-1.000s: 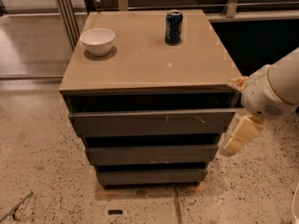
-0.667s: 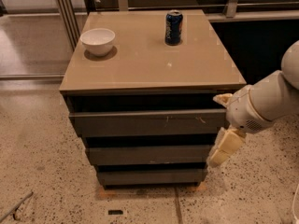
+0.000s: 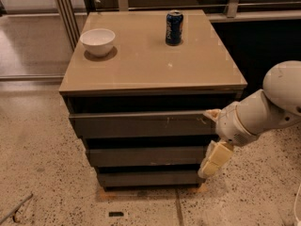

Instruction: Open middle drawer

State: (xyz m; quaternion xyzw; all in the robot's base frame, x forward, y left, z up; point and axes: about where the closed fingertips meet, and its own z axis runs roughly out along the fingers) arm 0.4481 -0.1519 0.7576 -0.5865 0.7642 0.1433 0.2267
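The end effector (image 3: 207, 144), spread and holding nothing, sits at the right end of the middle drawer (image 3: 146, 156). Its long front runs leftward.

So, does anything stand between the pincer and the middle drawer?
Nothing visible does. The pincer hangs beside the right end of the middle drawer, below the scratched top drawer front, with no object between them.

No lettering readable — even on the can (image 3: 174, 27) — gripper (image 3: 209, 142) beside middle drawer (image 3: 146, 156).
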